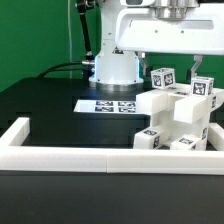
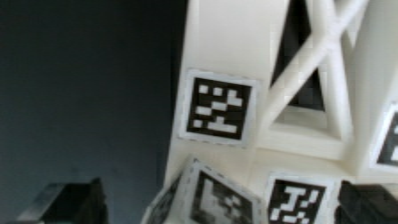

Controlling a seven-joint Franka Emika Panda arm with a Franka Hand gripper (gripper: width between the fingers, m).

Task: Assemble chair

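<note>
The chair (image 1: 180,115) is a stack of blocky white parts with black-and-white tags, standing at the exterior view's right, just behind the front rail. My gripper (image 1: 168,64) hangs right over its top, jaws spread wide to either side of the topmost tagged block (image 1: 163,77). In the wrist view the chair (image 2: 267,60) fills the right part of the frame: white bars, a diagonal brace and tags. My gripper (image 2: 222,205) is open. One dark finger (image 2: 71,200) stands well apart from the tagged part (image 2: 222,195), and the other finger (image 2: 379,203) lies close beside it. Nothing is gripped.
A long white border rail (image 1: 100,155) runs along the front of the black table and turns back at the exterior view's left (image 1: 15,132). The marker board (image 1: 112,105) lies flat in front of the robot's white base (image 1: 115,68).
</note>
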